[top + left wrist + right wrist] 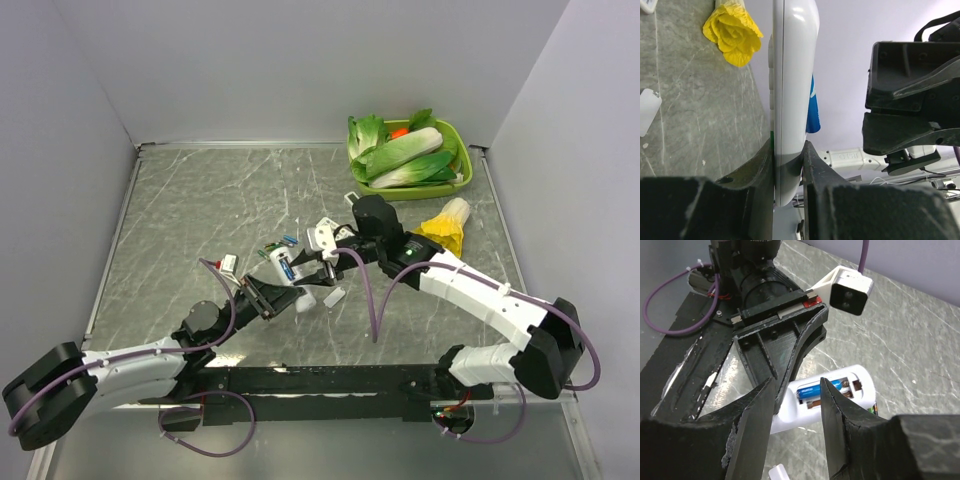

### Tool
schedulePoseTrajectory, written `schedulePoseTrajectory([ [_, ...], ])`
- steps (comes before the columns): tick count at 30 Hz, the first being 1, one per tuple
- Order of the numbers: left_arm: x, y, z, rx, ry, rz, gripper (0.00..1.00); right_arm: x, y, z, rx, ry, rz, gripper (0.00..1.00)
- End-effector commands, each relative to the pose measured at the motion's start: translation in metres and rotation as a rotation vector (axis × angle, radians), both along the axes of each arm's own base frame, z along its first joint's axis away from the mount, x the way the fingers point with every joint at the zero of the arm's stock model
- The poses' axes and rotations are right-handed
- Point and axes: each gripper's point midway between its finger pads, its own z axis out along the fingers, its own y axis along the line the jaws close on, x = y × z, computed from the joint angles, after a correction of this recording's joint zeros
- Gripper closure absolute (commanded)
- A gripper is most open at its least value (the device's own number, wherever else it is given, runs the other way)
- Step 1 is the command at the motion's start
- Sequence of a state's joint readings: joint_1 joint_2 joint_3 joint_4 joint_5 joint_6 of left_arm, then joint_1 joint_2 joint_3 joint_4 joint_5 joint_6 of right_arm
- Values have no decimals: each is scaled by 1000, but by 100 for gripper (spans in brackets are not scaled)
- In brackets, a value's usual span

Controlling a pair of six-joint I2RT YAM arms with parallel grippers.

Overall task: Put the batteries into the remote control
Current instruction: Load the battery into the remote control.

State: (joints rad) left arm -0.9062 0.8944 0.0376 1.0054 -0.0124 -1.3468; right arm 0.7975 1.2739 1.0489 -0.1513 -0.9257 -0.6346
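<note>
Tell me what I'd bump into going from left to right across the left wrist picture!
white cover plate → yellow leafy vegetable → remote control → blue battery → right gripper

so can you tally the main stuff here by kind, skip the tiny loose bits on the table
remote control: 1
blue battery in the remote's bay: 1
green tray: 1
yellow leafy vegetable: 1
grippers: 2, left gripper and right gripper
total: 6
</note>
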Motion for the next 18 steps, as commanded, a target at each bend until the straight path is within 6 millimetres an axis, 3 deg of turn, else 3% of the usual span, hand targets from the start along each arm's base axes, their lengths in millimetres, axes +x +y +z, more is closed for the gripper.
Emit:
schedulePoseTrajectory([
  [1, -9, 4, -9, -3, -14, -27, 99, 5, 7, 14, 31, -49, 33, 52],
  [18, -11, 4, -3, -15, -36, -36, 99, 14, 10, -15, -36, -14, 14, 55],
])
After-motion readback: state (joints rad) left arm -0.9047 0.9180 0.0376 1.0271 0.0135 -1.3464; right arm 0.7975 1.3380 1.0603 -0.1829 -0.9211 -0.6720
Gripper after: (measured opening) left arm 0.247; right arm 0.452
